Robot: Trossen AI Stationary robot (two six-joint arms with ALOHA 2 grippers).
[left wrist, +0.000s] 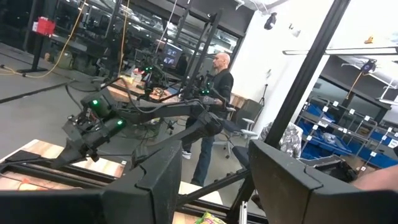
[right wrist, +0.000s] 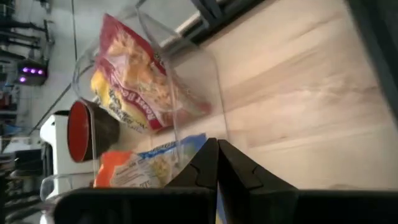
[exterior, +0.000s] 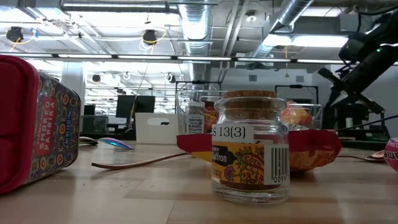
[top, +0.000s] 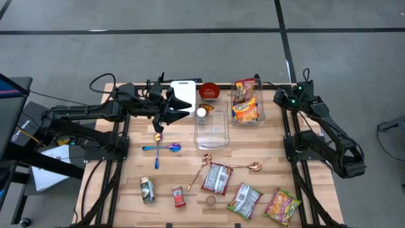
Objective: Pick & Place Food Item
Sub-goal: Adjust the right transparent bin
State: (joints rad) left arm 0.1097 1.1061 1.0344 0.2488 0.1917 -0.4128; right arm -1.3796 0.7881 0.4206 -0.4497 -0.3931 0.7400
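We judge the task to be between picks: 2 snack bags (top: 245,101) already stand in the clear bin (top: 258,118) at the back of the tabletop (top: 266,155), a second clear bin (top: 212,130) beside it holds little, and 3 more snack packets still lie flat at the front, the nearest-to-centre one a red packet (top: 217,178).

Next, we think, 1 arm must travel forward to a front packet, spread its fingers and come down over it.

The right claw (right wrist: 217,163) sits drawn back at the far right corner, fingers pressed together on nothing.

The left claw (top: 166,109) hovers near the white cutting board (top: 184,93), fingers parted about halfway, and we see nothing between them.
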